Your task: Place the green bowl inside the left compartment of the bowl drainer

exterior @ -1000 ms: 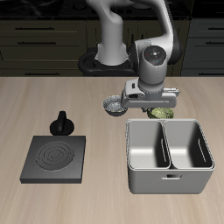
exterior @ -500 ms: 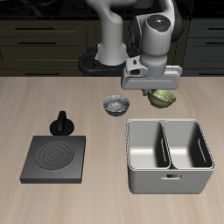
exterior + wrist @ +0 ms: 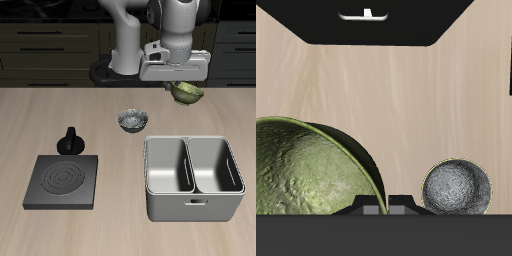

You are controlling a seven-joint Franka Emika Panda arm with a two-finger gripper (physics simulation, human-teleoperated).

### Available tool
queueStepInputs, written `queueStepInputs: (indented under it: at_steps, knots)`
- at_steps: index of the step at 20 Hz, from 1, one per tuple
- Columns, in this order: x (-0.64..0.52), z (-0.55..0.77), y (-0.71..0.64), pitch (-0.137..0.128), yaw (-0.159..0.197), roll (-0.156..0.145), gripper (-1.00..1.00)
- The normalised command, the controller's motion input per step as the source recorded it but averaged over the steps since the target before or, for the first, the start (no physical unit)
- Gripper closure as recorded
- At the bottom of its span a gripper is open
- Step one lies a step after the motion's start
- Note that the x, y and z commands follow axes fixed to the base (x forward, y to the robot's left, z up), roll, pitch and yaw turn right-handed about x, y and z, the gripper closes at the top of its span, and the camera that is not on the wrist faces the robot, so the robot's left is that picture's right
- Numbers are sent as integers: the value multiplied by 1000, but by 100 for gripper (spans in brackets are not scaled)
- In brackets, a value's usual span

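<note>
Two bowls: I hold the green bowl (image 3: 186,93) pinched in my gripper (image 3: 181,88), aloft behind the bowl drainer (image 3: 195,207); grey bowl (image 3: 132,121) on table. One stove plate (image 3: 63,180). Left compartment (image 3: 216,165) unobstructed.

Grey bowl (image 3: 131,120), blk stove plate (image 3: 62,180) w/ blk knob (image 3: 72,141) behind.

Both renders are evenly and softly lit, sharp throughout; no shadows are cast on the desk (image 3: 60,115), and no glare is seen.
</note>
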Motion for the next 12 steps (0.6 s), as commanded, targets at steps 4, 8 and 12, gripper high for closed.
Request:
queueStepInputs:
  at_steps: [4,8,12]
  knots:
    - [-141,443,46,-59,-19,24,100]
    - [-104,409,-11,-72,-29,10,100]
    - [86,73,-52,20,-10,-4,100]
